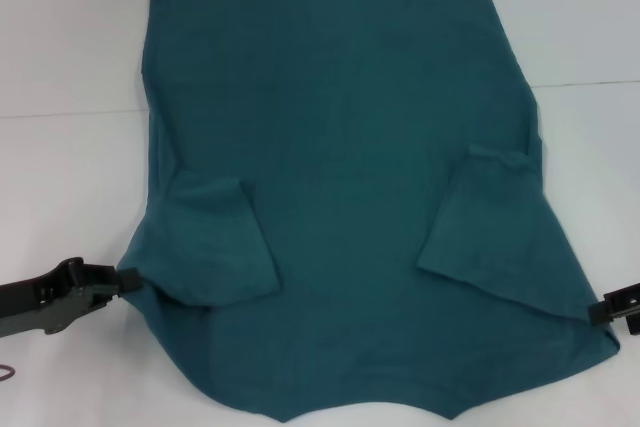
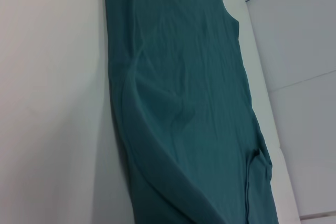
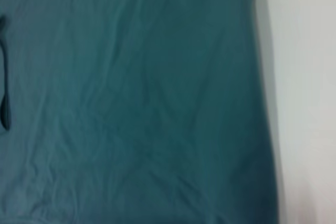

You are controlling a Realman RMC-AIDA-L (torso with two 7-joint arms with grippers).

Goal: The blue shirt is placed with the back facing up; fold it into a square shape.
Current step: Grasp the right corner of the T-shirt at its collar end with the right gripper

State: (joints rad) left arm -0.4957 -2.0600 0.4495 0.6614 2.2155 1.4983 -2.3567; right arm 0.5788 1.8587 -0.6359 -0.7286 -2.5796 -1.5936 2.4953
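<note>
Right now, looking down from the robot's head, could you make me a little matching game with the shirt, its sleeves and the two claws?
Column one:
1. blue shirt
2. left gripper
3. right gripper
4. sleeves

Column two:
a. at the shirt's right edge, near the picture's border
b. folded inward onto the body
c. spread flat on the white table
d. at the shirt's left edge, by the left sleeve

Pairs: 1-c, 2-d, 3-a, 4-b

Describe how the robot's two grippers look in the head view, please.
The left gripper is black, blocky plastic or metal with angular links, on a dark grey arm section. Only the tip of the right gripper shows: black, boxy, with small light marks on top. No cables are visible on either.
</note>
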